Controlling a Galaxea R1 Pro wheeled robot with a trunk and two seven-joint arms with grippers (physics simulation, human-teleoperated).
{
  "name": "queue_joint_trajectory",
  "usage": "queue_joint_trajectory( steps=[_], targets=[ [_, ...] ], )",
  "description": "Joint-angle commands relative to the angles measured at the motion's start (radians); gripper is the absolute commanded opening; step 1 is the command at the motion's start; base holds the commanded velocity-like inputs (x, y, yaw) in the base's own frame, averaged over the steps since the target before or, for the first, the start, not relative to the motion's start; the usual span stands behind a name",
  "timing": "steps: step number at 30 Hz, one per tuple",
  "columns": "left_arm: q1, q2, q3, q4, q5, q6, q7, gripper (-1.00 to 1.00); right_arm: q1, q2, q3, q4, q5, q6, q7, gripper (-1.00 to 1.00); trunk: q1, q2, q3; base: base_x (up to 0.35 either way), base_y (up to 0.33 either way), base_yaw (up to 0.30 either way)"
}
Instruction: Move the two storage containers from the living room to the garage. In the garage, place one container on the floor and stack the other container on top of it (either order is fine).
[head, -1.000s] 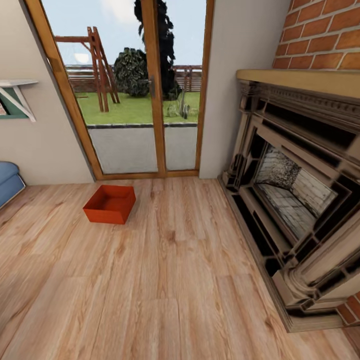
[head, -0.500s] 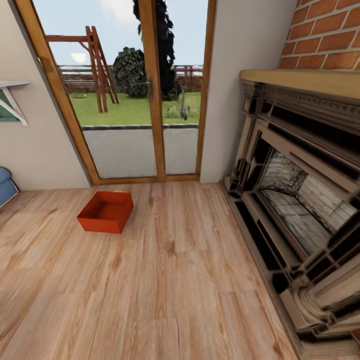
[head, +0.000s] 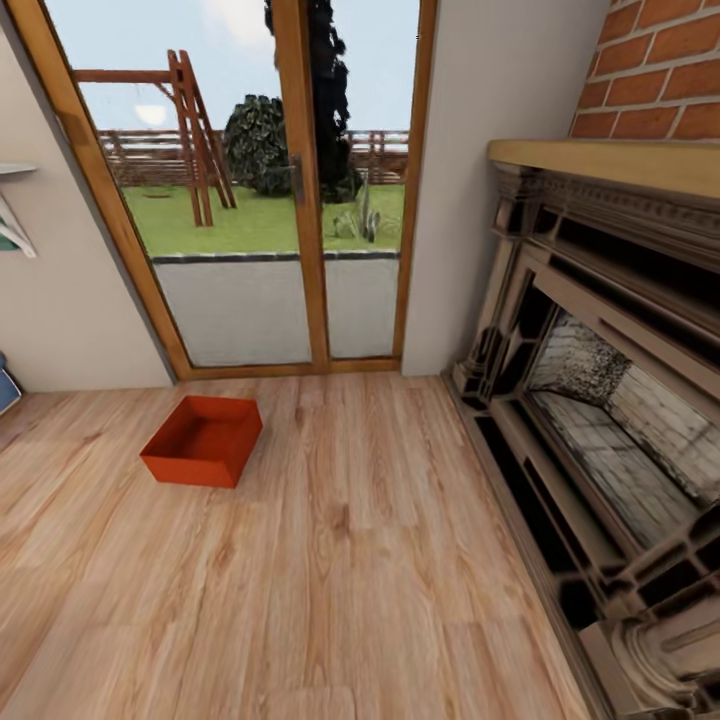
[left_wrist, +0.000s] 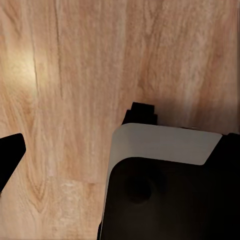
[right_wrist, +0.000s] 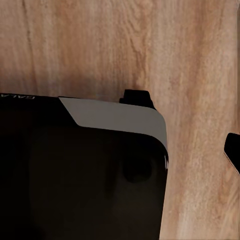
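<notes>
Both wrist cameras look straight down at the plank floor (left_wrist: 100, 60) past the black-and-white robot body (left_wrist: 165, 185) — whether either pair of jaws is apart or together cannot be told. One container (head: 202, 440) sits open side up on the planks at the head view's left centre, just before the glass doors (head: 250, 190) — a corner points toward the camera, its long axis unclear.

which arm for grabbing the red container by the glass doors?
Probably left. The container sits left of centre in the head view, on the left arm's side. Both wrist views face bare wood floor, so neither gripper is near it yet.
</notes>
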Motion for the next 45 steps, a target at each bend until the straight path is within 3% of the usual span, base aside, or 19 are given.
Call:
queue_joint_trajectory(
  steps=[1, 45],
  targets=[
    [-0.001, 0.000, 0.000, 0.000, 0.010, 0.002, 0.003, 1.00, -0.001, 0.001, 0.008, 0.003, -0.009, -0.005, -0.001, 1.00, 0.001, 0.000, -0.001, 0.319, 0.000, 0.000],
    [-0.001, 0.000, 0.000, 0.000, 0.010, 0.003, 0.003, 1.00, -0.001, 0.002, 0.009, 0.003, -0.009, -0.002, -0.001, 1.00, 0.001, 0.000, -0.001, 0.319, 0.000, 0.000]
  ],
)
